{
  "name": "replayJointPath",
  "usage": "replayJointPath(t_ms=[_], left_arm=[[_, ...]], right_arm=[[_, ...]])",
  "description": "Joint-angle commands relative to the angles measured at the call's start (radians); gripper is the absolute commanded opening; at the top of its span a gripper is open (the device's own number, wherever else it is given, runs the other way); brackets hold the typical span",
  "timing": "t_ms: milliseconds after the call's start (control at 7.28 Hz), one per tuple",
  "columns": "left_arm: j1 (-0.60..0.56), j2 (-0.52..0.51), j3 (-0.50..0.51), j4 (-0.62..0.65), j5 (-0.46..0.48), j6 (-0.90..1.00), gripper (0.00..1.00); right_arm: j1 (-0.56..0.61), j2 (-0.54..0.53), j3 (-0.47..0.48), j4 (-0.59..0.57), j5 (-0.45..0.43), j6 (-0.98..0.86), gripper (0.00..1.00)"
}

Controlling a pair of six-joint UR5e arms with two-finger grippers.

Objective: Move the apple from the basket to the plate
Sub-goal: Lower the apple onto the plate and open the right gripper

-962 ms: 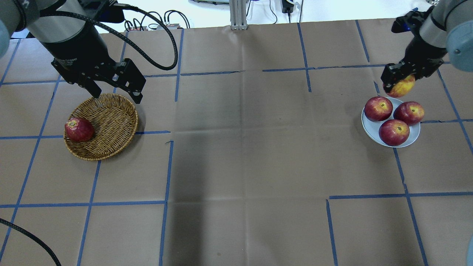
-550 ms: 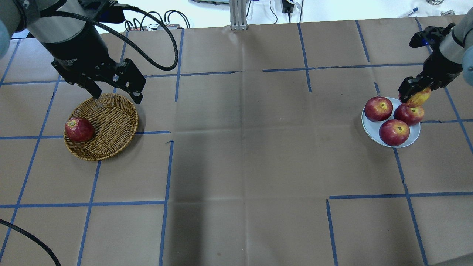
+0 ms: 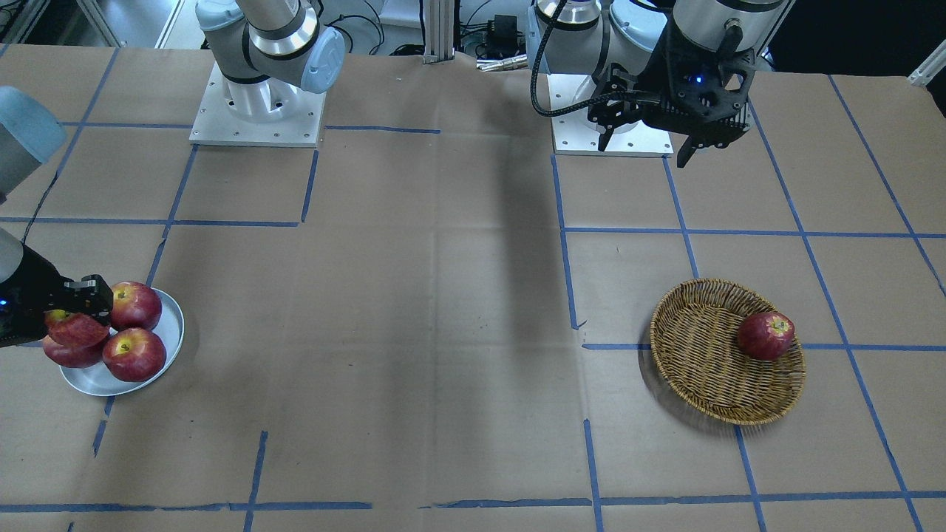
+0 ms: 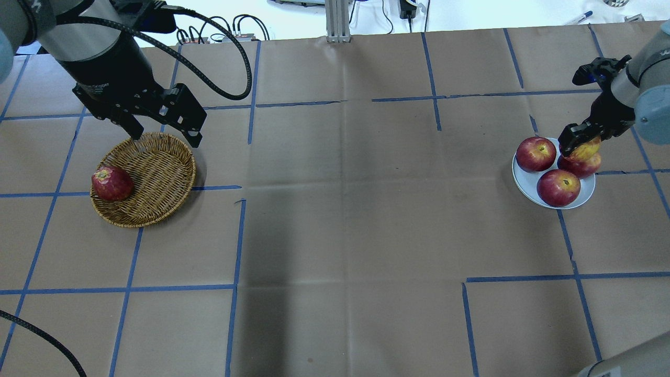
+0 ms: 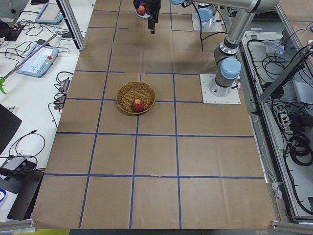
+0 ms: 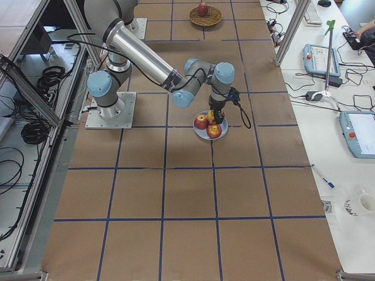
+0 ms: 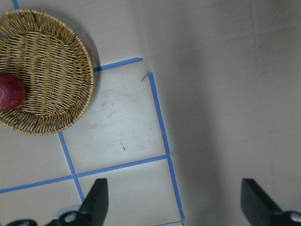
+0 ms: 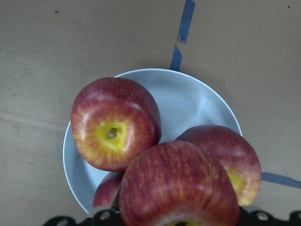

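My right gripper (image 4: pixel 577 140) is shut on the pinkish-red, yellow-streaked apple (image 4: pixel 587 150). It holds the apple over the pale plate (image 4: pixel 525 181), just above the plate's far-right apple; I cannot tell if they touch. The right wrist view shows the held apple (image 8: pixel 178 188) above the plate (image 8: pixel 197 101). Three darker apples lie on the plate (image 3: pixel 96 384). The wicker basket (image 4: pixel 157 173) at the left holds one dark red apple (image 4: pixel 111 183). My left gripper (image 4: pixel 165 137) hangs open and empty high above the table, beside the basket.
Brown paper with blue tape lines covers the table. An aluminium post (image 4: pixel 337 21) and cables stand at the far edge. The two arm bases (image 3: pixel 255 103) sit on the robot's side. The left wrist view shows the basket (image 7: pixel 51 70) at the upper left.
My right gripper has carried the apple from beyond the plate's far rim to over the plate's far-right apple and has come lower. The left arm has not moved.
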State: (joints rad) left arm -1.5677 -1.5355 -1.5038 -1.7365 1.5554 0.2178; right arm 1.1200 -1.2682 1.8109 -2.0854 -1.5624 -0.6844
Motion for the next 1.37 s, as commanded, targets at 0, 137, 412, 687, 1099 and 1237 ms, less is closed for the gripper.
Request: replayJointPath(t_ms=[0, 137, 412, 687, 1099, 1237], left_arm=[[0.0, 0.0, -0.001, 0.0, 0.0, 0.0, 0.99], [-0.002, 0.0, -0.001, 0.0, 0.0, 0.002, 0.99], [0.0, 0.0, -0.001, 0.0, 0.002, 0.002, 0.99], [0.0, 0.0, 0.0, 0.0, 0.002, 0.002, 0.99], [0.0, 0.0, -0.001, 0.0, 0.002, 0.003, 0.99], [0.0, 0.0, -0.001, 0.0, 0.002, 0.003, 0.99]], right_arm=[[0.001, -0.003, 0.015, -0.002, 0.007, 0.0, 0.62], [0.001, 0.0, 0.015, -0.002, 0.005, -0.001, 0.98], [0.003, -0.011, -0.011, 0.001, 0.001, 0.003, 1.0], [0.029, -0.06, -0.094, 0.077, 0.002, 0.012, 1.0], [0.199, -0.144, -0.243, 0.339, 0.001, 0.26, 1.0], [0.271, -0.187, -0.255, 0.403, -0.001, 0.387, 1.0]])
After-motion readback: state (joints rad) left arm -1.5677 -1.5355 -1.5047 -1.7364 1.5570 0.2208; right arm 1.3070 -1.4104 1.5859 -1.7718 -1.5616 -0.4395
